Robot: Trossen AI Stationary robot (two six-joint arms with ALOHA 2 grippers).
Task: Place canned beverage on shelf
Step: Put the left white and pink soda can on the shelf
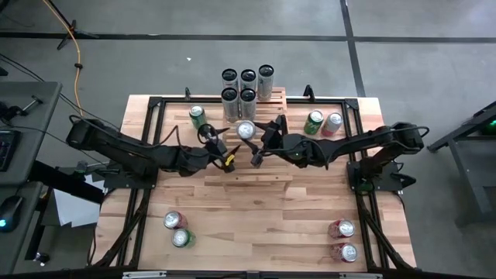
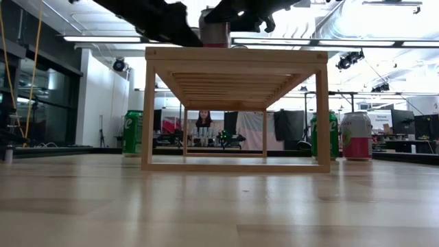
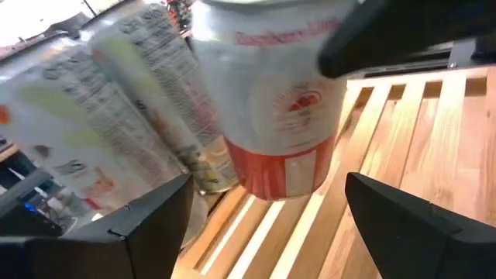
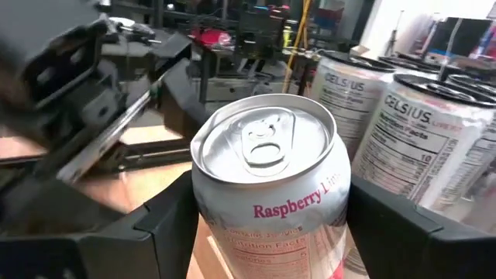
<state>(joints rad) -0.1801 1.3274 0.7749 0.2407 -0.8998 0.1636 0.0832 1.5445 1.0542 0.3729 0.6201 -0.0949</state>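
A white-and-red raspberry-lime can (image 1: 246, 130) stands upright over the pale slatted shelf (image 1: 260, 177), just in front of several tall cans (image 1: 248, 85) on the shelf's far part. It also shows in the low view (image 2: 214, 34) and the right wrist view (image 4: 267, 178). My right gripper (image 1: 253, 142) reaches in from the right and is shut on the can. My left gripper (image 1: 221, 149) is open on the can's left. Its fingers (image 3: 147, 225) stand apart on the near side of the can (image 3: 271, 116) and touch nothing. My right gripper pinches the can's side wall (image 4: 209, 209) between its two fingers (image 4: 159, 229), one on each side of the can, below the rim. The fingers come level from the table's right. The can is upright; whether its base rests on the slats I cannot tell.
A green can (image 1: 198, 116) stands at the far left. A green can (image 1: 314, 122) and a pink one (image 1: 333, 122) stand at the far right. Two cans (image 1: 178, 229) stand near left and two red ones (image 1: 342, 240) near right. Black frame rails (image 1: 147, 147) run along the table's sides.
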